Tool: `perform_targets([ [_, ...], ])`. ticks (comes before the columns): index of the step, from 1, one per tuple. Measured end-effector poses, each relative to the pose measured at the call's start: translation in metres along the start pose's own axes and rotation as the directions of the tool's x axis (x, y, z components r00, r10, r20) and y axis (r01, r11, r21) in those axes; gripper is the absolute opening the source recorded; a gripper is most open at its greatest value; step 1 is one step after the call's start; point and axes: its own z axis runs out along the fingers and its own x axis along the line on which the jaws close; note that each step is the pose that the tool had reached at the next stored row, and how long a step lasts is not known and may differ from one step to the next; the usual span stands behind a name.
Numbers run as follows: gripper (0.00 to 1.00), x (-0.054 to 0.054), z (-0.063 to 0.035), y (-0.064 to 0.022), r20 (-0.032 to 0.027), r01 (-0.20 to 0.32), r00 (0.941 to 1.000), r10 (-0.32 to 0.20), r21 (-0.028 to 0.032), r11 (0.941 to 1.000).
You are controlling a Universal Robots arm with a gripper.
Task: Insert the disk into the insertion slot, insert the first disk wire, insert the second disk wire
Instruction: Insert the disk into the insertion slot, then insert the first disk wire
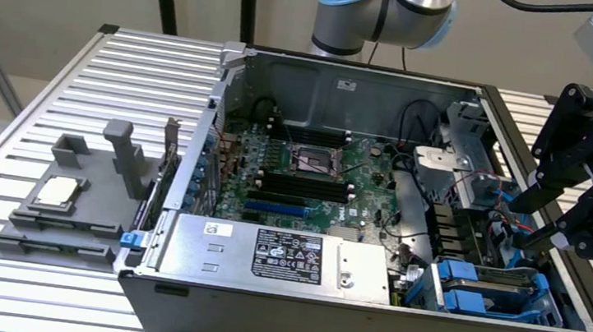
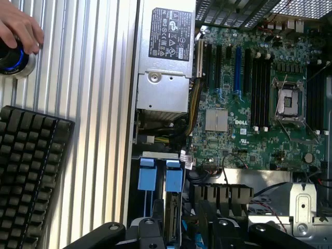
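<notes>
the gripper [image 1: 541,229] hangs over the insertion slot [image 1: 505,280] in the computer case's [image 1: 368,326] front corner, seemingly to work there (blue tabs face up); it is about half open.

disk [image 2: 173,181] in blue carrier sits inside grey-blue insertion slot [image 1: 543,301]

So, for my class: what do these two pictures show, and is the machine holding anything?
A robot arm works on an open computer. One picture comes from a camera off the arm, the other from one on its wrist. The computer sits on a ribbed metal table beside a grey fixture. The gripper hangs close by the drive bay with blue tabs; whether it holds anything I cannot tell. The wrist view also shows a hand on a knob near a keyboard.
</notes>
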Motion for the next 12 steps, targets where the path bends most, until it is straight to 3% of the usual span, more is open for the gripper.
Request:
perform_targets([
  [12, 0.40, -0.0003, 0.0000, -0.0004, -0.0007, 0.000, 1.0000, 0.000, 0.0000, 1.0000],
])
